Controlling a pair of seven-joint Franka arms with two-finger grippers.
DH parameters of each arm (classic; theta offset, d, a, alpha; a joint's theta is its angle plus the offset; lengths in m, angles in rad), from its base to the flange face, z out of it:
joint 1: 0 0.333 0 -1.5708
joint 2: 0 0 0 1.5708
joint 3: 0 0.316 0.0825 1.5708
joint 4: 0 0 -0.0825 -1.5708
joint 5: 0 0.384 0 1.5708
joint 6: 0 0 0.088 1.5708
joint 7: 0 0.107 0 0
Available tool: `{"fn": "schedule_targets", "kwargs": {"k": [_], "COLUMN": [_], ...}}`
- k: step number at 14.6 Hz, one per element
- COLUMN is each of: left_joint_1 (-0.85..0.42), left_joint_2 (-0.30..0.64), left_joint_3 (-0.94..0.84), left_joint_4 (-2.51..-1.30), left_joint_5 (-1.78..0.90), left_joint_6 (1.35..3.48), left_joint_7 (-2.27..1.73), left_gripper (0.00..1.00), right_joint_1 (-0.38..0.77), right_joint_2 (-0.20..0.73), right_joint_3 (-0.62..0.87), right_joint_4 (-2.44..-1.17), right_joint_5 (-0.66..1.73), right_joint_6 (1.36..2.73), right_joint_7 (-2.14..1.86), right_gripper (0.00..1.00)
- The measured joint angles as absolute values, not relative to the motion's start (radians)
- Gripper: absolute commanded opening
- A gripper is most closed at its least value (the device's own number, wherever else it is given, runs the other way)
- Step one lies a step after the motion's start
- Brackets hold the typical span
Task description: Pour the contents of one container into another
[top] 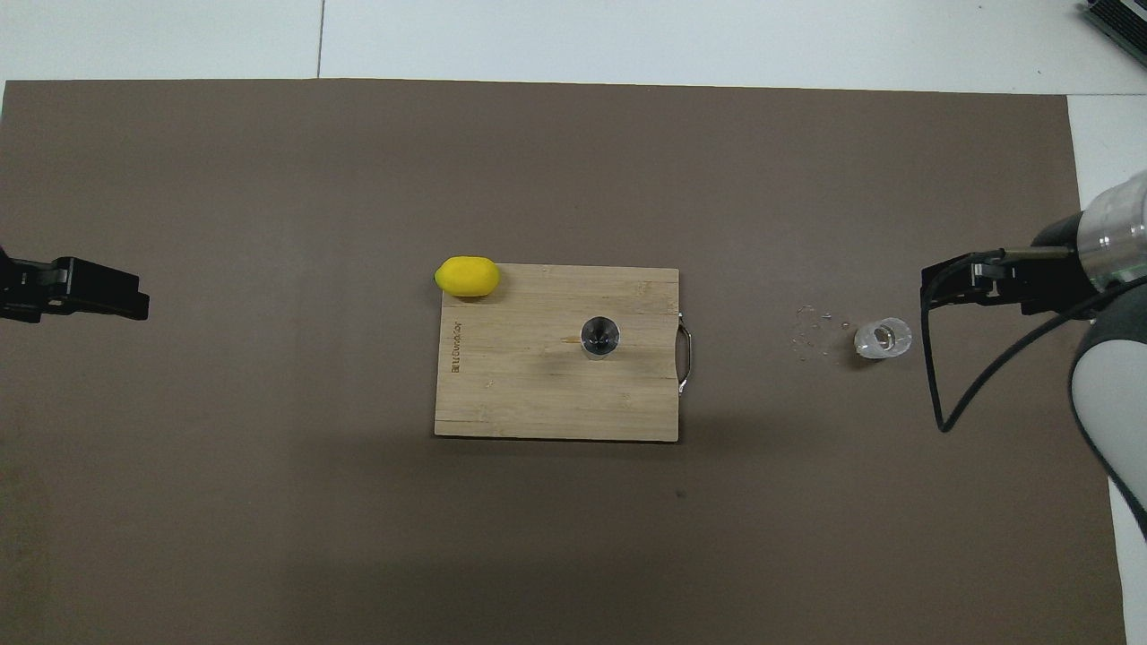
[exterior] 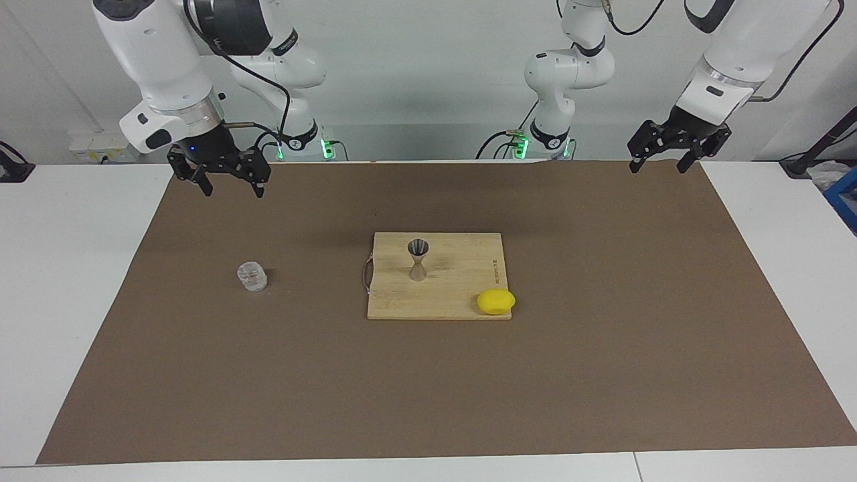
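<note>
Right gripper (exterior: 227,186) wide open, empty, raised above the mat near the glass cup (exterior: 252,276); left gripper (exterior: 659,163) open, empty, waiting well apart from the cup.

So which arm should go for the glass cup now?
Right. The right gripper hangs open over the mat at the glass cup's end of the table. The left gripper waits open at the other end, with the cutting board and jigger between.
</note>
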State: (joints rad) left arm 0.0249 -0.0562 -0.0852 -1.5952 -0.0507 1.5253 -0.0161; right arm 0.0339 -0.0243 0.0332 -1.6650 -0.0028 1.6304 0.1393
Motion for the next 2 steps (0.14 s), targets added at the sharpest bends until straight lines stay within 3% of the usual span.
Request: {"fn": "schedule_targets", "kwargs": {"k": [2], "left_joint_1": [0.025], "left_joint_2": [-0.056], "left_joint_3": [-0.085], "left_joint_4": [-1.595], "left_joint_5": [-0.051], "left_joint_6": [1.525], "left_joint_7": [-0.016], "left_gripper": [1.0], "right_joint_1": [0.034], "right_joint_2": [-0.024], "right_joint_3": [0.033], "right_joint_4": [-1.665], "right_joint_5": [-0.003], "right_joint_6": [1.63], "right_joint_7": [0.139], "right_gripper": [1.0]}}
